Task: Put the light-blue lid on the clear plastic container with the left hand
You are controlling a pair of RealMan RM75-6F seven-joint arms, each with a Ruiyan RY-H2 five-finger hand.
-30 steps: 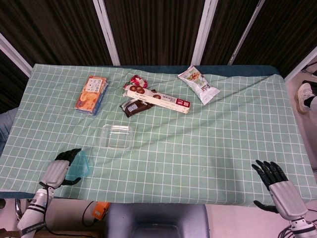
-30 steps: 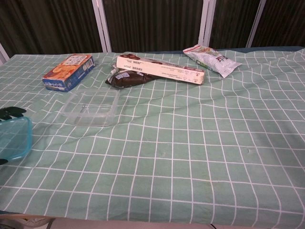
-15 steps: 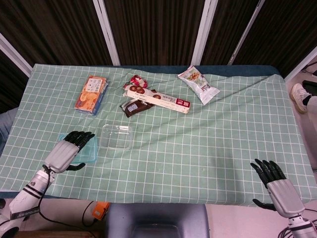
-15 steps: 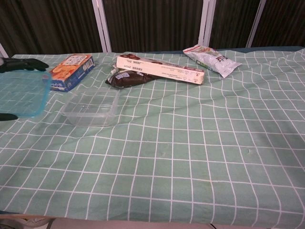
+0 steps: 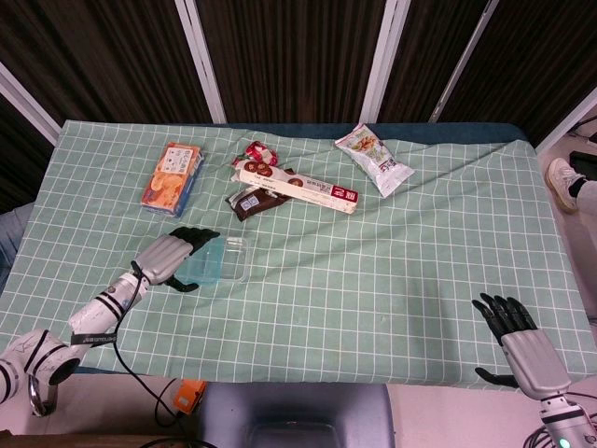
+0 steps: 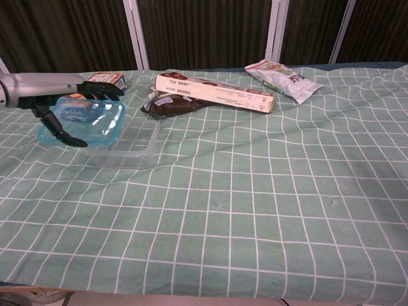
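Light-blue and see-through, the lid (image 6: 85, 121) is a rounded rectangle with a raised rim. My left hand (image 5: 174, 254) holds it, fingers at its far edge and thumb at its near edge. I see it above the left part of the clear plastic container (image 6: 131, 151), tilted and not seated on it. The container is an open, shallow, transparent box standing on the green checked cloth of the bench (image 5: 392, 271).

Behind the lid lies one orange and blue snack box (image 5: 172, 177), partly hidden by it in the chest view. Further right I count one long cream carton (image 5: 297, 188), one dark brown packet (image 5: 251, 202) touching it, one small red and white packet (image 5: 257, 152) behind the carton, and one white snack bag (image 5: 373, 159) well apart. None of them touches the container.

My right hand (image 5: 518, 343) is at the near right edge of the bench, fingers spread and holding nothing.
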